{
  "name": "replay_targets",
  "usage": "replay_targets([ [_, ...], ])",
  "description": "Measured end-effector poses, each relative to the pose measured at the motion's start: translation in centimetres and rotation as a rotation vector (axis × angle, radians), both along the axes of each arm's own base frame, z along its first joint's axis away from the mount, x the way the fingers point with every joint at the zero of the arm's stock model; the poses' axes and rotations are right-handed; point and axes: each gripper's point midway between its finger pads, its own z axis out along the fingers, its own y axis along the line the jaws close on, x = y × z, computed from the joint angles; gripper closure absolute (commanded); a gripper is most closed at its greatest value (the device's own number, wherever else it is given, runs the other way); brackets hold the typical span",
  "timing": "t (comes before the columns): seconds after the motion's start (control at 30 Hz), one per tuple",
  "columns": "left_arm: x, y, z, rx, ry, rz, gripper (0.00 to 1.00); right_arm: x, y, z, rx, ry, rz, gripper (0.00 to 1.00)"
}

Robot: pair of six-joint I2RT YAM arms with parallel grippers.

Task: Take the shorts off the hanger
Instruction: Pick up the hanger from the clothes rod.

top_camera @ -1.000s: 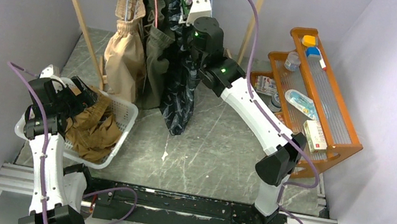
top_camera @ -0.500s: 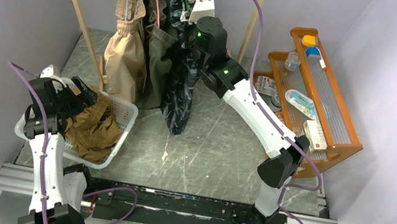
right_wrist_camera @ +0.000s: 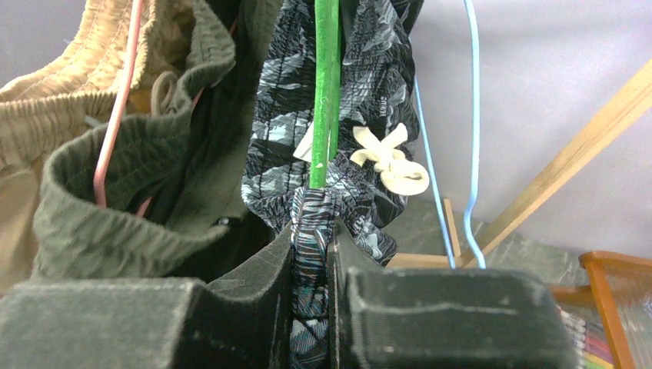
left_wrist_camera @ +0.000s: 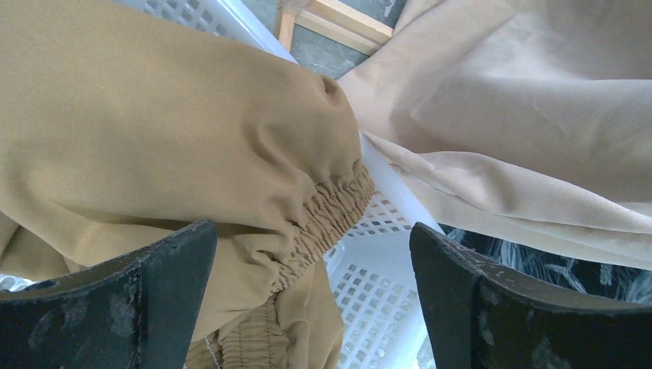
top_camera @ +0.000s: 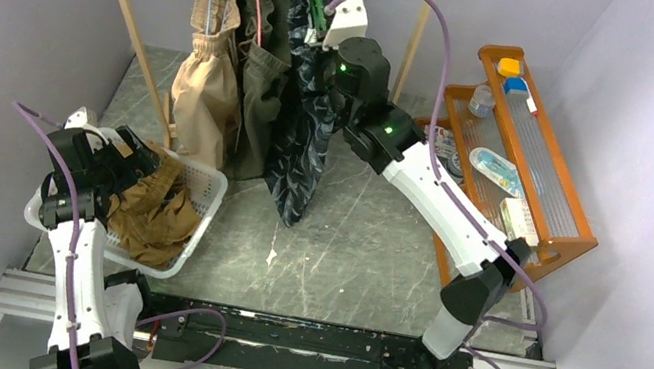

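Fabric of the dark navy leaf-patterned shorts (right_wrist_camera: 369, 84), hung at the table's far edge, is pinched in our right pincer (right_wrist_camera: 311, 223), closed tight directly below the upright green plastic hanger (right_wrist_camera: 326, 92). We judge the shorts must slide off downward. Our left pincer (left_wrist_camera: 307, 250) gapes empty at the near-left corner.

grey marbled table (top_camera: 344, 238) carries white basket (top_camera: 207, 196), orange rack (top_camera: 543, 160).

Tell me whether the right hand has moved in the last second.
Yes. In the top view the right hand, shut on the navy patterned shorts, has shifted rightward, closer to the wooden rack post.
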Motion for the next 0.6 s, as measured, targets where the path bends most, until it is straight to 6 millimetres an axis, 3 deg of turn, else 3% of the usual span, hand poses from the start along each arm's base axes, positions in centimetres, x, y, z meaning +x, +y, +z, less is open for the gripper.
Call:
replay_targets([
  [0.4, -0.7, 0.3, 1.9, 0.051, -0.073, 0.036, 0.01, -3.6, -1.6, -0.6, 0.043, 0.066, 0.098, 1.00],
  [0.6, -0.6, 0.3, 1.6, 0.045, -0.061, 0.036, 0.00, -5.0, -2.8, -4.1, 0.022, 0.142, 0.098, 1.00],
])
